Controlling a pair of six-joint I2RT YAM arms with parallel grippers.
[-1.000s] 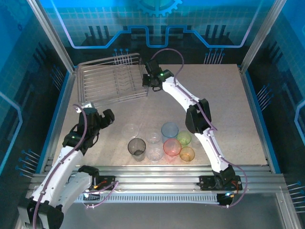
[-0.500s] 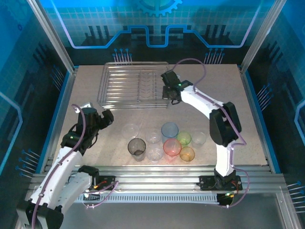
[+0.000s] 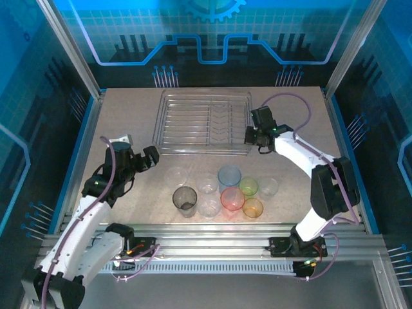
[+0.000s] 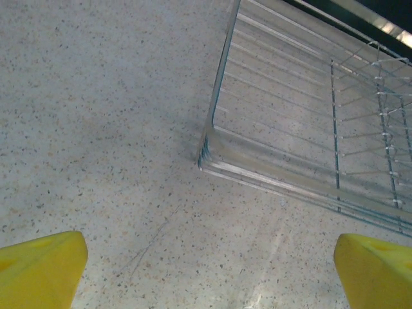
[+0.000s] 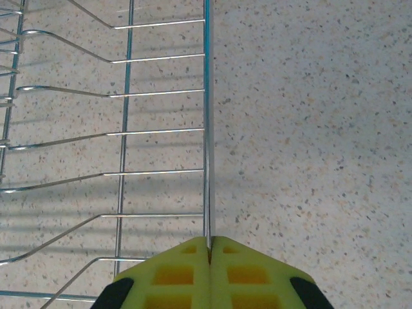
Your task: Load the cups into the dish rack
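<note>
Tabletop dish rack has slid rightward.

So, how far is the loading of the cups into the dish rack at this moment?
Nothing is loaded: the dish rack holds no cup. In hand: the right gripper has its jaws shut on the rack's right rim wire; the left gripper is open above the table. To do: all the cups stand on the table.
</note>
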